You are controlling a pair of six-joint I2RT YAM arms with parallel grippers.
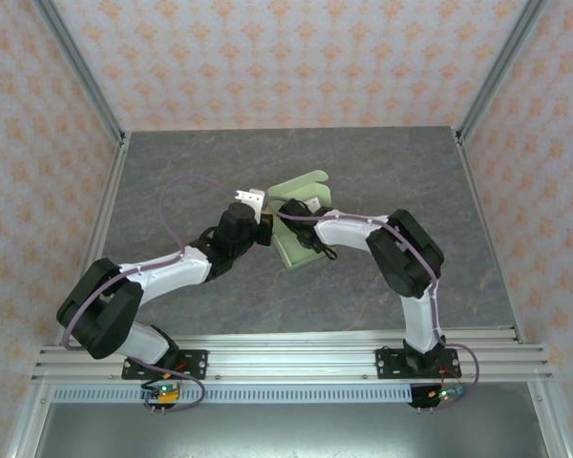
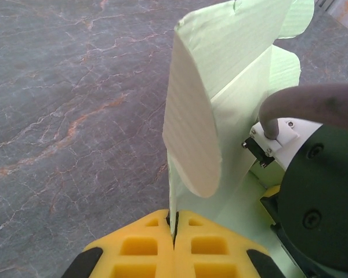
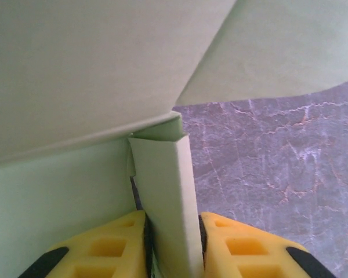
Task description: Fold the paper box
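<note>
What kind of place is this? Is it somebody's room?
Probably a robot test booth, not a home. Two robot arms are bolted to a metal rail at the edge of a grey table, patterned wall panels in metal frames surround it, and the arms hold a paper box.

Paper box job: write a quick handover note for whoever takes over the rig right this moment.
Left gripper: jaws shut on a thin edge of the paper box, at the middle of the table between the arms.
Right gripper: jaws straddle a folded flap; firm grip unclear.
Done: panels creased and partly raised.
Left: rounded flaps stand open; box not closed.
</note>
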